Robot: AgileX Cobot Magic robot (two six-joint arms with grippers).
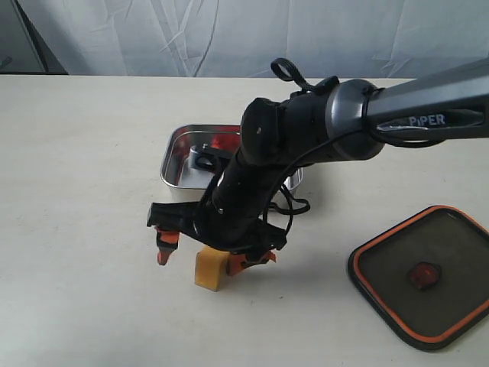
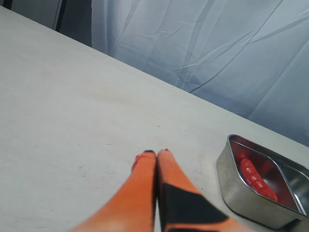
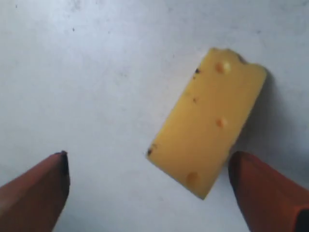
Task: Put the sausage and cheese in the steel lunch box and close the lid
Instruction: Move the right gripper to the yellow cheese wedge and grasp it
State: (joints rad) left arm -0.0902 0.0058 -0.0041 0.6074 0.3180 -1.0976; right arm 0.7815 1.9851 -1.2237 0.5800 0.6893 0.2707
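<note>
The right gripper (image 1: pixel 206 258) hangs spread wide over the cheese (image 1: pixel 210 269). The cheese stands on the table (image 1: pixel 76 191) just in front of the steel lunch box (image 1: pixel 173 164), apart from its near wall. In the right wrist view the cheese (image 3: pixel 207 128) lies askew between the orange fingers (image 3: pixel 38 188). One corner is close to one finger, and a broad strip of bare table separates it from the other. Nothing is gripped.

The sausage (image 1: pixel 221 141) lies inside the steel lunch box, along one wall. The lid (image 1: pixel 424 275) rests seal-side up on the table, well apart to the right, leaving open table between it and the cheese.

The left gripper (image 2: pixel 155 153) is clenched on nothing, held high and well away from the box.
</note>
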